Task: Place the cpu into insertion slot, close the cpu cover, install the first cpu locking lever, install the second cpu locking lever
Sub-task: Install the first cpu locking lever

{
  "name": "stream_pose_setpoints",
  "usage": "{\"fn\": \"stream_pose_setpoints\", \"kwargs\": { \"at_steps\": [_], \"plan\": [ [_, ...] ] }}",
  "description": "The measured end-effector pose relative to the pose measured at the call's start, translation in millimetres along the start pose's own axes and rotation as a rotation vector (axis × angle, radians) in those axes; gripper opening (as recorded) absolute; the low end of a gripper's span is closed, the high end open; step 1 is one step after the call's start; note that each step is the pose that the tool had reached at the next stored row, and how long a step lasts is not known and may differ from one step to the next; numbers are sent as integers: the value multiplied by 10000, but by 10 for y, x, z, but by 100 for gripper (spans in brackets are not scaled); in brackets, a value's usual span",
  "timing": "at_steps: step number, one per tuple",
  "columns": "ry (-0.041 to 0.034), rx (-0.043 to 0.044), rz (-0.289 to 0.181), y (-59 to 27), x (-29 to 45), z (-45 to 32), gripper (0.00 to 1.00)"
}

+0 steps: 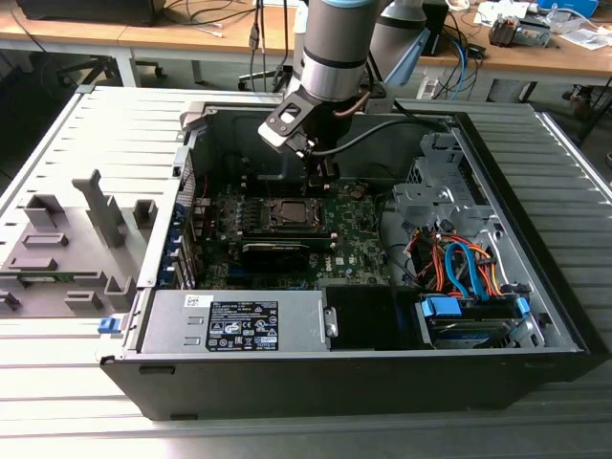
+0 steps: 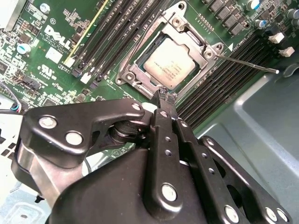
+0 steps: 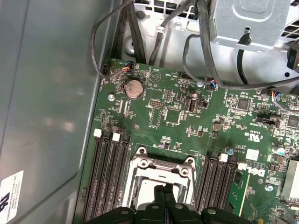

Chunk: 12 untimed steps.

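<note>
**Arm Over Open Case, Gripper At Socket Edge**

The computer case [image 1: 316, 382] lies open on a slatted grey table [image 1: 57, 382]. The arm [image 1: 335, 48] stands over it. Its gripper [image 1: 324, 187] hangs just beside the insertion slot [image 1: 270, 226], on the exterior view's right. A pale square within the slot is probably the cpu [image 1: 289, 214]; the detail is too fine to confirm. A memory module sits near the slot. Blue and orange cables [image 1: 459, 268] crowd the case's side on the exterior view's right.
</note>
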State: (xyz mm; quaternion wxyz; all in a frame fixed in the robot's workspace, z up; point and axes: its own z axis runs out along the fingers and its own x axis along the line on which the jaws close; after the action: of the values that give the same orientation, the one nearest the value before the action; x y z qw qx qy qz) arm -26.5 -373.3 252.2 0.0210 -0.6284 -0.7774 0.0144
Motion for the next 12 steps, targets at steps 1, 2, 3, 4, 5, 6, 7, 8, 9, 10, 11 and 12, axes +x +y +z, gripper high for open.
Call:
{"fn": "stream_pose_setpoints", "kwargs": {
  "at_steps": [1,2,3,4,5,6,7,8,9,10,11,12],
  "plan": [
    [-2,1,-45,0,0,0,11],
    [-4,1,-74,0,0,0,11],
    [-8,2,-157,0,0,0,11],
    [-11,4,-210,0,0,0,11],
    [-13,4,-260,0,0,0,11],
    [-15,5,-298,0,0,0,11],
    [-16,5,-326,0,0,0,11],
    [-19,6,-371,0,0,0,11],
    [-20,6,-400,0,0,0,11],
    [-22,7,-451,0,0,0,11],
    [-24,7,-475,0,0,0,11],
    [-24,8,-501,0,0,0,11]
  ]
}}
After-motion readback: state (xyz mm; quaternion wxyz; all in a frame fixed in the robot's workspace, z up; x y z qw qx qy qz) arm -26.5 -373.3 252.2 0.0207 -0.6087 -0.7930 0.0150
